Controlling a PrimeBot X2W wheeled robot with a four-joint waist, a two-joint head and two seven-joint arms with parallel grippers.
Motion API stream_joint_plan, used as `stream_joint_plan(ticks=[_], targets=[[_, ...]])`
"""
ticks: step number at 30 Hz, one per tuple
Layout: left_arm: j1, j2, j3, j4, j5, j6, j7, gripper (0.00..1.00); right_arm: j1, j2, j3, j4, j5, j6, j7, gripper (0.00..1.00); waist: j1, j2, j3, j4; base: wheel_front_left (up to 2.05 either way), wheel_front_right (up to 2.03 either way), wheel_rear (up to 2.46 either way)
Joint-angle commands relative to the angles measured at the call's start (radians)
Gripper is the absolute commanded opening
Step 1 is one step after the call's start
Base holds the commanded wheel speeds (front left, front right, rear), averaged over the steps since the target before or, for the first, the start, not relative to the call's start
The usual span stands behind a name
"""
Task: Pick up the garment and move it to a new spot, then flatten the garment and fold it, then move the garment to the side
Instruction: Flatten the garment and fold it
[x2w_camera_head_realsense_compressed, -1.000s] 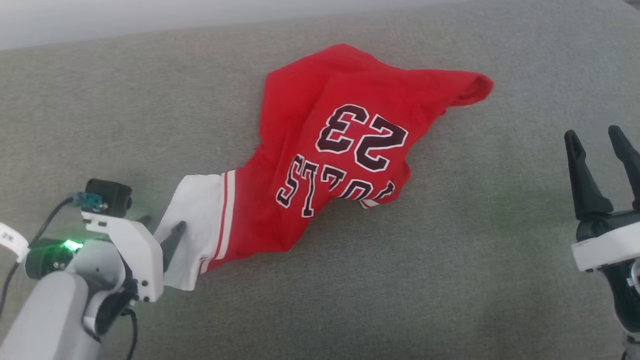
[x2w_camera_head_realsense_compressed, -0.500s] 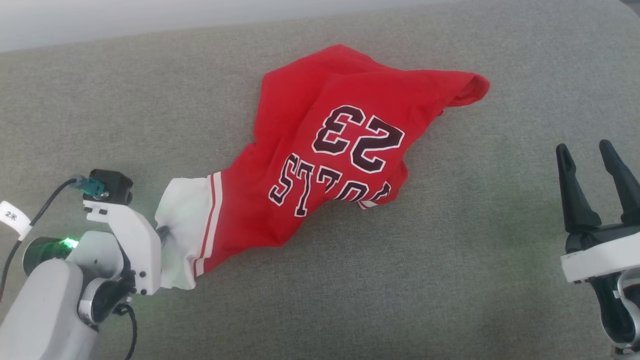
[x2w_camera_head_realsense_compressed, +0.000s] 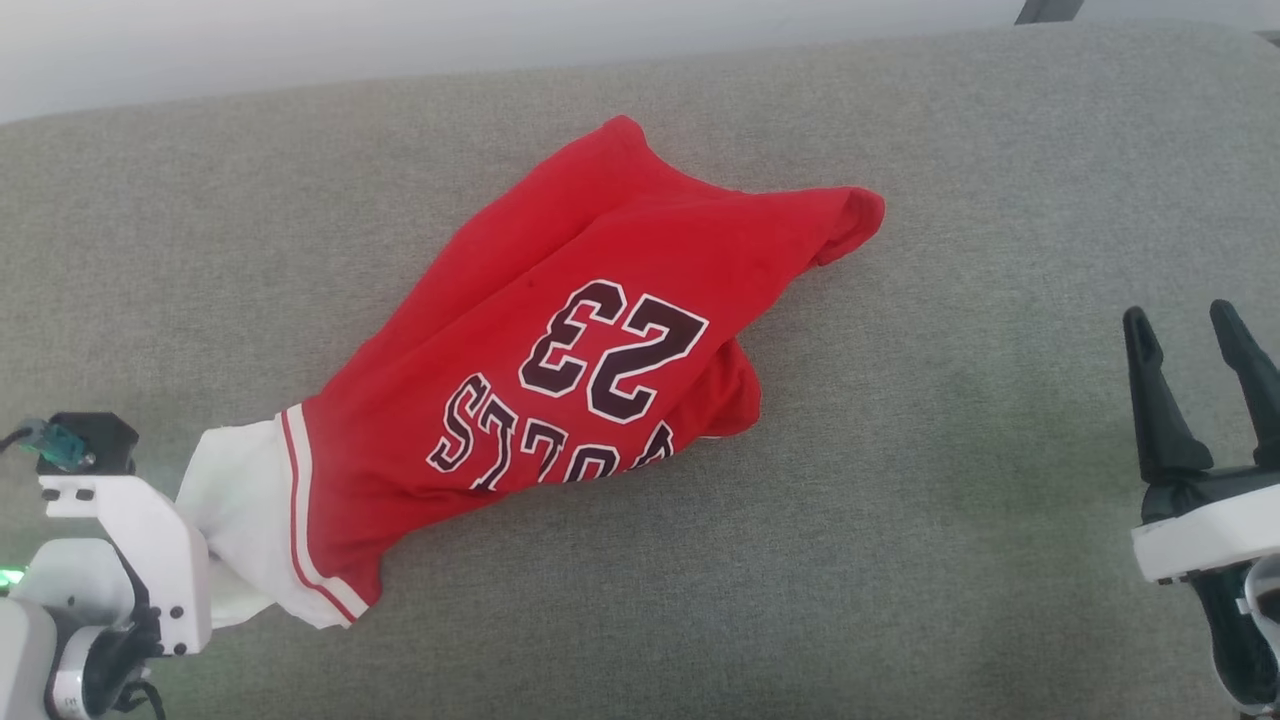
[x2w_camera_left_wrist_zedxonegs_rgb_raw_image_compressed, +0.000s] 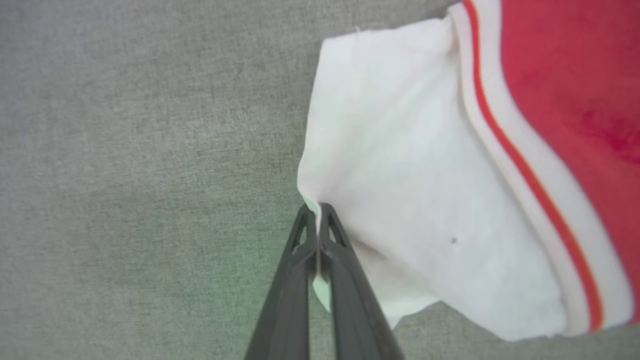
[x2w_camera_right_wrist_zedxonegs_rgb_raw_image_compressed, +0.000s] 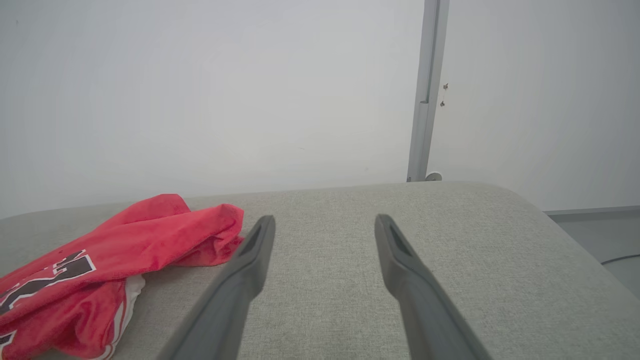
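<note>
The garment (x2w_camera_head_realsense_compressed: 590, 300), a red jersey with a black "23" and lettering face up, lies stretched across the grey cushion, rumpled, its white striped sleeve (x2w_camera_head_realsense_compressed: 245, 500) at the lower left. My left gripper (x2w_camera_left_wrist_zedxonegs_rgb_raw_image_compressed: 316, 207) is shut on the edge of that white sleeve (x2w_camera_left_wrist_zedxonegs_rgb_raw_image_compressed: 410, 175); a bit of white cloth shows between its fingers. In the head view the fingertips are hidden behind the wrist housing and cloth. My right gripper (x2w_camera_head_realsense_compressed: 1190, 325) stands open at the right, well away from the garment (x2w_camera_right_wrist_zedxonegs_rgb_raw_image_compressed: 125, 240), with nothing between its fingers (x2w_camera_right_wrist_zedxonegs_rgb_raw_image_compressed: 400, 250).
The grey upholstered surface (x2w_camera_head_realsense_compressed: 900, 520) runs across the whole view, its rounded far edge (x2w_camera_right_wrist_zedxonegs_rgb_raw_image_compressed: 475, 187) meeting a white wall. A pale vertical post (x2w_camera_right_wrist_zedxonegs_rgb_raw_image_compressed: 427, 90) stands behind it. Bare fabric lies between the garment and my right gripper.
My left gripper has shut on the white sleeve and pulled back toward the lower left, dragging the garment with it and stretching it out. The right gripper has stayed open at the right.
</note>
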Motion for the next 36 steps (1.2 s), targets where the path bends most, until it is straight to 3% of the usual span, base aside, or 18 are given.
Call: stream_joint_plan(ticks=[1,2,3,12,20,29,36], targets=[[0.012,-0.004,-0.002,-0.005,-0.003,-0.004,-0.009,0.35,0.013,0.004,-0.001,-0.004,-0.006,0.0,0.002,1.0,0.0,-0.0001,-0.001,0.0,0.0,0.0,0.0],[0.013,-0.005,-0.003,-0.006,-0.002,-0.007,-0.016,0.98,0.013,0.006,0.001,-0.002,-0.006,0.0,0.003,1.0,0.0,-0.0001,-0.002,-0.001,0.0,0.0,0.0],[0.009,-0.007,-0.007,-0.005,-0.001,-0.007,-0.018,1.0,0.009,0.011,0.007,0.001,-0.001,0.0,0.004,1.0,0.0,-0.0001,-0.006,-0.004,0.0,0.0,0.0],[-0.101,0.028,-0.05,-0.145,0.033,-0.003,0.076,1.0,-0.003,0.021,0.024,0.018,0.0,0.0,-0.006,1.0,0.0,-0.0001,-0.024,-0.028,0.0,0.0,0.0],[-0.267,-0.016,-0.164,-0.272,0.039,-0.039,0.201,1.0,-0.031,0.034,0.049,0.046,0.005,0.0,-0.03,1.0,0.0,-0.0001,-0.024,-0.073,0.0,0.0,0.0],[-0.371,-0.104,-0.267,-0.229,0.024,-0.077,0.257,1.0,-0.083,0.037,0.102,0.102,0.024,0.0,-0.06,1.0,0.0,-0.0001,-0.008,-0.142,0.0,0.0,0.0],[-0.376,-0.141,-0.328,-0.142,0.035,-0.096,0.263,1.0,-0.113,0.032,0.134,0.148,0.043,0.0,-0.086,1.0,0.0,-0.0001,0.009,-0.182,0.0,0.0,0.0]])
